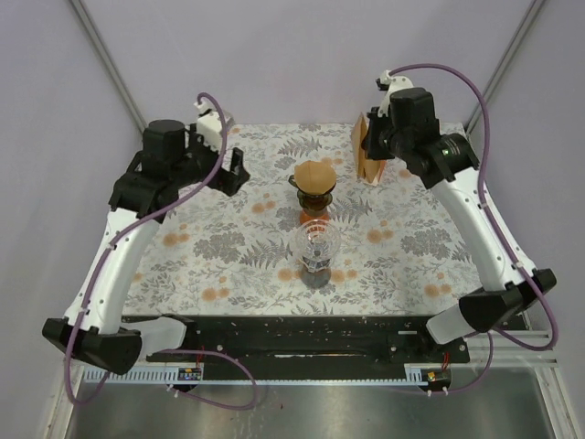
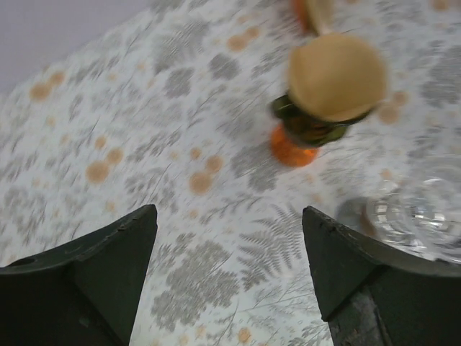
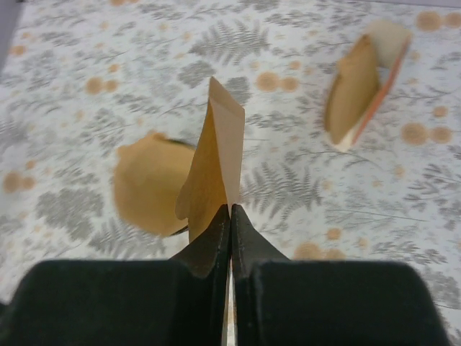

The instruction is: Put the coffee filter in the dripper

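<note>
My right gripper (image 3: 230,209) is shut on a folded brown coffee filter (image 3: 215,155), which sticks up from the fingertips above the table. In the top view this gripper (image 1: 375,146) is at the back right, beside the filter holder. The dark dripper (image 1: 313,187) stands mid-table on an orange base (image 2: 291,150). A brown filter (image 2: 336,76) sits in its top, and the right wrist view shows that filter (image 3: 148,184) just left of the held one. My left gripper (image 2: 229,213) is open over bare tablecloth, left of the dripper, with nothing between its fingers.
A holder with a stack of brown filters (image 3: 360,90) stands at the back right (image 1: 364,154). A clear glass vessel (image 1: 315,247) stands just in front of the dripper, and appears at the right edge of the left wrist view (image 2: 425,216). The floral tablecloth (image 1: 228,247) covers the table.
</note>
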You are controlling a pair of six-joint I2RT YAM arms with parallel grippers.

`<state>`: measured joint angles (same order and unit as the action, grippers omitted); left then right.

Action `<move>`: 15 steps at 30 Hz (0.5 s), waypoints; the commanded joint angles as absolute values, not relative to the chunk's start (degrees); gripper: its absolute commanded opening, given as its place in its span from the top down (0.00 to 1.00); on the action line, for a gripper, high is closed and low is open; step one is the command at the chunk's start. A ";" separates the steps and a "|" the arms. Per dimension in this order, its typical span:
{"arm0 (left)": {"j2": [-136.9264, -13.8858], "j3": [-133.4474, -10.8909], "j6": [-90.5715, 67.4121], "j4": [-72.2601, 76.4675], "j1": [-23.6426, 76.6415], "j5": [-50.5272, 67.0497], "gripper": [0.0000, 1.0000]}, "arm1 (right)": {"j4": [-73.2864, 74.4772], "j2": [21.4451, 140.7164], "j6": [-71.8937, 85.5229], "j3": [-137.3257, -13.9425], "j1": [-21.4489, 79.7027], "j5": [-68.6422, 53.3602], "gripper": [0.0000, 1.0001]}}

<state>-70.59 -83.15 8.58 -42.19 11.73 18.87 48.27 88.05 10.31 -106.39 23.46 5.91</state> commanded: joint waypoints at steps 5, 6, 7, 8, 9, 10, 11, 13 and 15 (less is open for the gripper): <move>-72.24 -99.92 3.52 -43.95 34.43 13.46 0.13 | 40.18 78.76 23.10 -98.80 35.50 0.44 1.00; -73.20 -101.15 3.17 -43.95 36.37 11.45 0.12 | 38.60 78.49 23.99 -98.18 36.90 1.22 1.00; -73.73 -102.03 2.82 -43.95 37.78 10.21 0.10 | 37.63 78.05 24.60 -97.56 38.05 2.36 1.00; -74.44 -102.82 2.64 -43.95 39.19 9.24 0.04 | 36.40 77.87 25.04 -97.21 39.54 3.59 1.00; -74.88 -103.35 2.46 -44.03 40.16 8.10 0.02 | 35.86 77.70 25.40 -96.95 40.77 4.91 1.00; -75.14 -103.62 2.29 -43.69 41.04 7.30 0.01 | 34.90 77.78 25.57 -96.77 41.65 6.31 1.00; -75.32 -103.54 2.02 -43.42 41.74 6.60 0.01 | 34.37 77.87 25.75 -96.68 42.79 7.55 1.00; -75.58 -103.01 1.06 -42.81 42.36 4.75 0.01 | 33.58 78.31 25.75 -96.94 45.08 10.97 1.00; -76.02 -102.22 0.26 -42.10 42.80 2.91 0.01 | 33.40 79.53 25.05 -97.90 47.28 14.66 1.00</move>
